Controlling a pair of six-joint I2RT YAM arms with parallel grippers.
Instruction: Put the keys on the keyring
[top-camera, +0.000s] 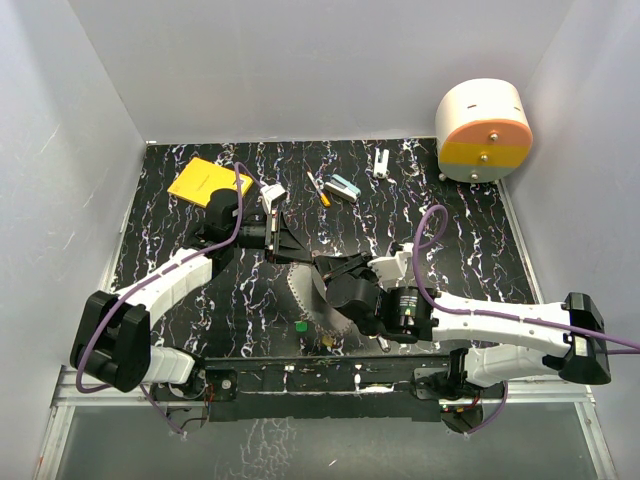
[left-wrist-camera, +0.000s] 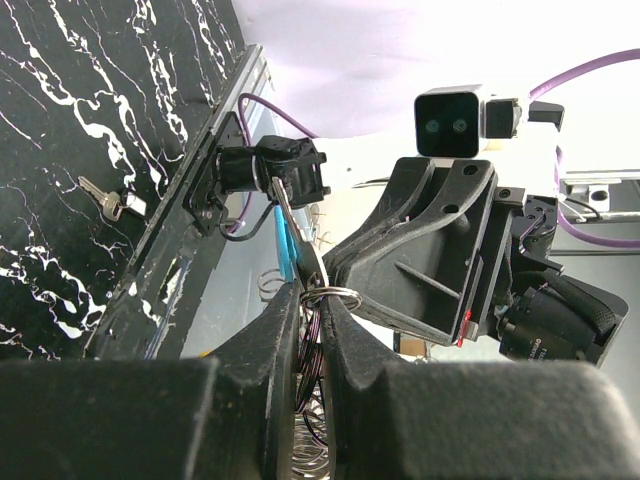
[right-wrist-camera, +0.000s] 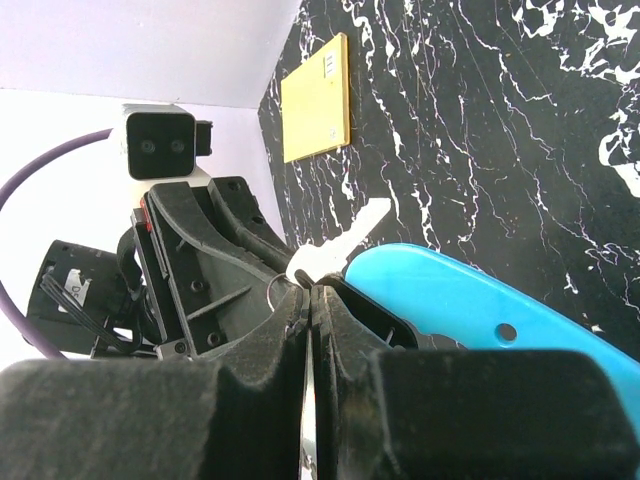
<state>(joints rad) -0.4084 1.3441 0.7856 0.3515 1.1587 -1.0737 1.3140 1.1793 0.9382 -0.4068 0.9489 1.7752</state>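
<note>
At the near edge lie one green key (top-camera: 300, 326), one yellow key (top-camera: 327, 345).

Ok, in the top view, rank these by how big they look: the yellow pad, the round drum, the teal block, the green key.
1. round drum
2. yellow pad
3. teal block
4. green key, where only the green head is clear

The drum sits furthest from the camera and still looks largest.
</note>
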